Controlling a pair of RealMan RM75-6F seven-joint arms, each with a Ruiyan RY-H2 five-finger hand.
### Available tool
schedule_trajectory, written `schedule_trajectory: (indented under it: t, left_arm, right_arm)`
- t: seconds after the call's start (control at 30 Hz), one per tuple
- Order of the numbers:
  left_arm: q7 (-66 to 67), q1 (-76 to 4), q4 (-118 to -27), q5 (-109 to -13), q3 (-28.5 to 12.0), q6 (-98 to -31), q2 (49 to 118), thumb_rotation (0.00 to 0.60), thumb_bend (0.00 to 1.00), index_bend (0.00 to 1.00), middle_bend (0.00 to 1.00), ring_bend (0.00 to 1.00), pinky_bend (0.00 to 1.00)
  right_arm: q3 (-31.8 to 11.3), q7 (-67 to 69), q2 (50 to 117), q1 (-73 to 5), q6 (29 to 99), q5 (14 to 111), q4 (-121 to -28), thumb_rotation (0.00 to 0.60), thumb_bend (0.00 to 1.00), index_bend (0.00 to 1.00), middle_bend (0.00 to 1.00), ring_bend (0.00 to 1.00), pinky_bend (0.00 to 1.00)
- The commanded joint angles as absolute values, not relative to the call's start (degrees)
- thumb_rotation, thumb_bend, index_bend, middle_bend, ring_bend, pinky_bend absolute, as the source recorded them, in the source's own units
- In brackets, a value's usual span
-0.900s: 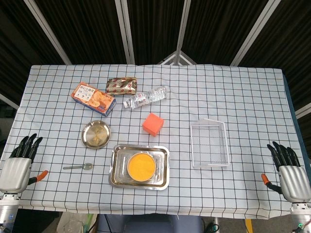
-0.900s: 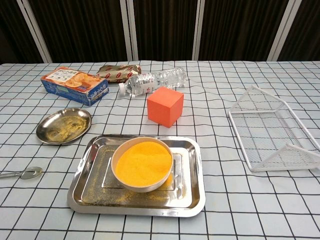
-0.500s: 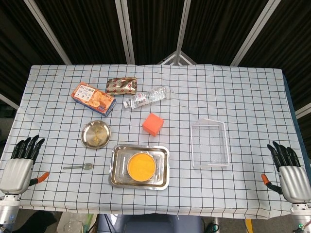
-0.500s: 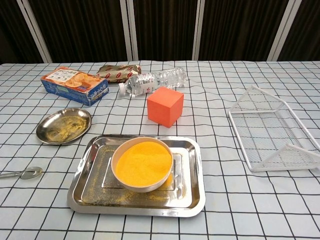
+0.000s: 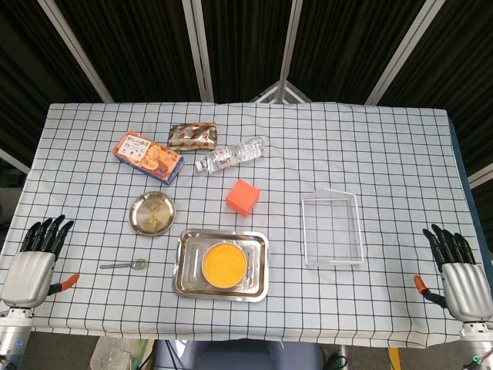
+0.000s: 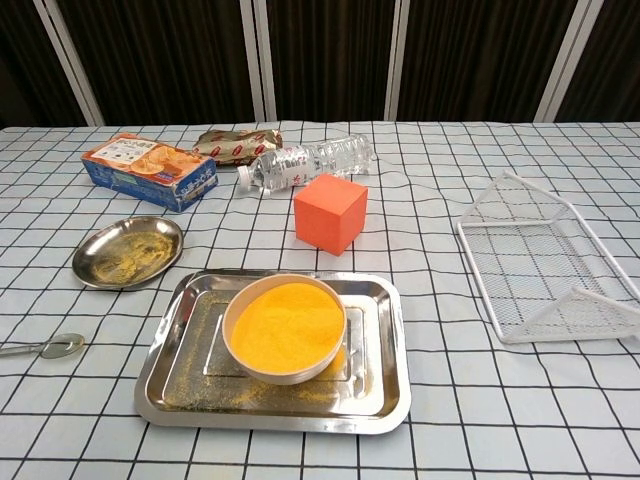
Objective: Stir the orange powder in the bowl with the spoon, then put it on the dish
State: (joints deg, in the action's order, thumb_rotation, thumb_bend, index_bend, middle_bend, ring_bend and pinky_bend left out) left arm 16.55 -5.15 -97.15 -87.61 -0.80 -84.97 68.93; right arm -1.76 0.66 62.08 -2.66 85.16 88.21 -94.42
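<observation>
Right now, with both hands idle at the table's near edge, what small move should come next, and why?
Probably the left hand should reach right toward the spoon. The spoon lies untouched on the cloth, left of the tray holding the bowl, and this open hand is nearer than the right hand.

the bowl [image 6: 285,329] of powder [image 6: 287,320] is set in the steel tray [image 6: 381,395] near the front edge of the table [image 5: 400,154]; the spoon [image 6: 45,348] is laid left of the tray; the round dish [image 6: 127,251] is placed behind the spoon, left of the cube [image 6: 330,213]; the bottle [image 6: 305,161] is laid behind the cube, with the biscuit box [image 6: 149,171] to its left and the snack packet [image 6: 236,144] behind both; the wire basket [image 6: 540,262] is placed right of the tray.
</observation>
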Motion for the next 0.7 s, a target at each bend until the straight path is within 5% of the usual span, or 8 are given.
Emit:
schedule_trajectory:
  t: [0.03, 0.23, 0.33, 0.43, 0.5, 0.7]
  left_arm:
    - [16.8, -5.2, -97.4, -87.5, -0.6, -84.5, 68.9, 0.600, 0.01, 0.00, 0.00, 0.00, 0.02]
    - [18.7, -5.9, -98.8, -86.2, -0.1, -82.0, 68.9, 0.600, 0.01, 0.00, 0.00, 0.00, 0.04]
    - [21.2, -6.5, -99.7, -84.3, -0.4, -80.5, 69.2, 0.600, 0.05, 0.00, 0.08, 0.09, 0.22]
    - [24.4, -6.7, -100.1, -82.4, -0.8, -79.8, 70.1, 0.600, 0.18, 0.05, 0.45, 0.45, 0.59]
    - [26.1, -6.9, -100.2, -80.6, -1.2, -79.3, 71.2, 0.600, 0.25, 0.15, 0.61, 0.60, 0.72]
    - [28.2, -7.6, -101.6, -75.3, -3.1, -78.3, 72.5, 0.600, 0.47, 0.43, 0.87, 0.81, 0.88]
  right_arm:
    - [-1.7, 0.7, 62.1, -2.6, 85.2, 88.2, -94.4, 0.600, 0.36, 0.00, 0.00, 0.00, 0.00]
    - [-1.8, 0.9, 62.0, -2.5, 85.3, 88.0, -94.4, 0.600, 0.36, 0.00, 0.00, 0.00, 0.00]
    - [-1.7, 0.8, 62.1, -2.6, 85.3, 88.2, -94.4, 0.600, 0.36, 0.00, 0.00, 0.00, 0.00]
    - [-1.6, 0.7, 62.1, -2.6, 85.3, 88.4, -94.4, 0.600, 0.36, 0.00, 0.00, 0.00, 0.00]
    - [-1.6, 0.8, 62.1, -2.5, 85.4, 88.4, -94.4, 0.600, 0.36, 0.00, 0.00, 0.00, 0.00]
    - [-1.7, 1.0, 62.1, -2.6, 85.3, 88.3, -94.3, 0.600, 0.36, 0.00, 0.00, 0.00, 0.00]
